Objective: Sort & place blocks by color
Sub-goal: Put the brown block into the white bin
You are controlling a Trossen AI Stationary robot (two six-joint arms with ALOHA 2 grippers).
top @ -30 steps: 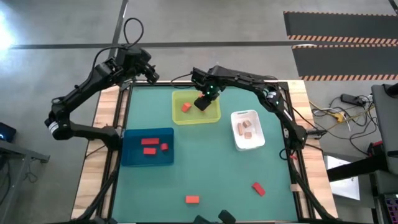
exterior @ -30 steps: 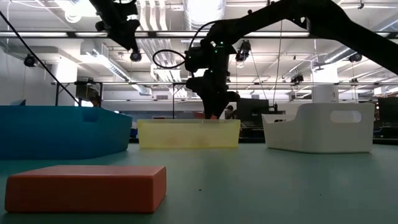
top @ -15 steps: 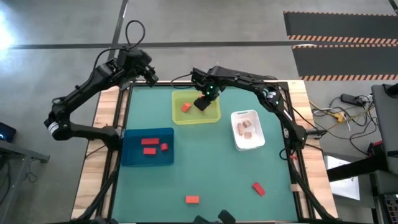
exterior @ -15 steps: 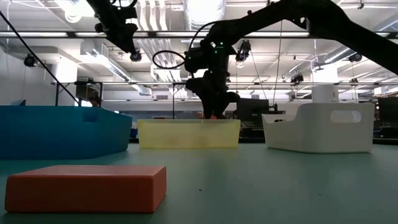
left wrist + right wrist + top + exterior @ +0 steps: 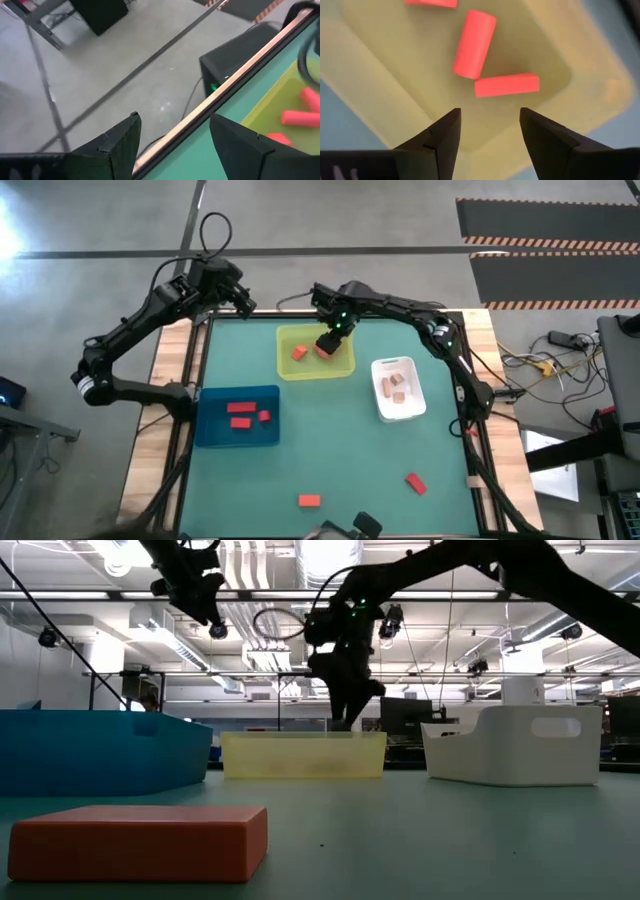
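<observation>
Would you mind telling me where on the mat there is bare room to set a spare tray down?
Most free is the middle of the green mat, bordered by the blue tray, the white tray and the two loose blocks near the front edge. It is crowded at the back, where the right end effector hangs over the yellow-green tray.

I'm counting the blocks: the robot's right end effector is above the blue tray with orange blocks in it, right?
Not quite: the right end effector is above the yellow-green tray, not the blue tray. The high view shows it; orange blocks do lie in it.
</observation>
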